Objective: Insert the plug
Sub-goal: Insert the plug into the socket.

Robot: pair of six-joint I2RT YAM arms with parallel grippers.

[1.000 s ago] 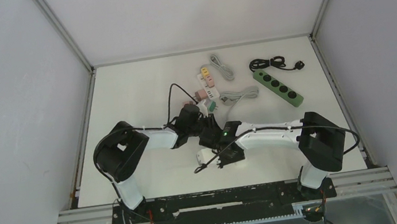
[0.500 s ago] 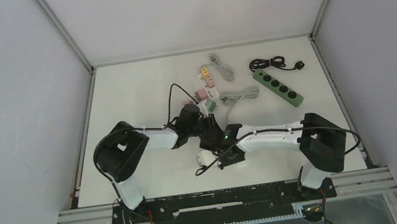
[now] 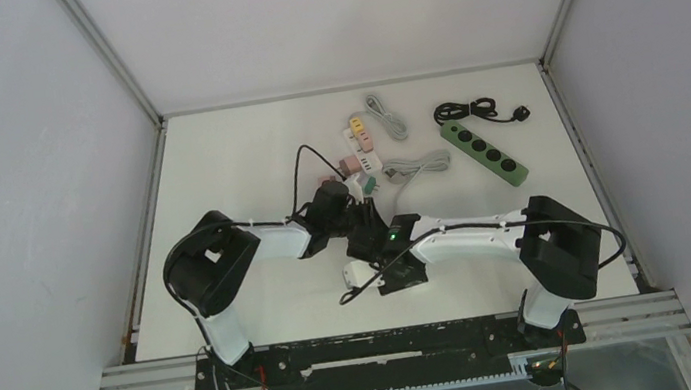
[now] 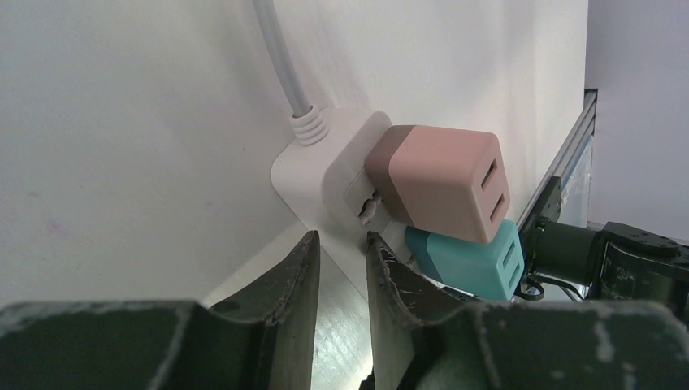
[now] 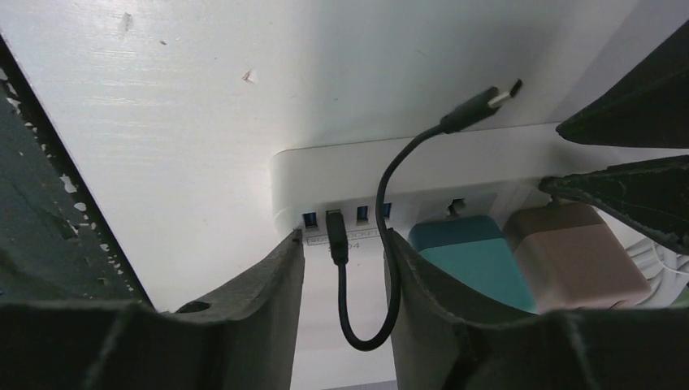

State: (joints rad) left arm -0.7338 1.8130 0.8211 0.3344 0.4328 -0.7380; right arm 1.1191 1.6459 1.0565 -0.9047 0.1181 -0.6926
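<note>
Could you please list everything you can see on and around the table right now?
white power strips: 2, white, table centre and far centre
black USB cable: 1, black, one end in the strip's USB port, other end free
pink charger cube: 1, pink, plugged into the white strip
teal charger cube: 1, teal, beside the pink one
green power strip: 1, green with black cord, far right
grey cables: 2, grey, far centre
pastel adapters: two clusters, pink, yellow, green, far centre
table: 1, white
left tool: 1, black, closed on the white strip's end
right tool: 1, black, open around the inserted plug
</note>
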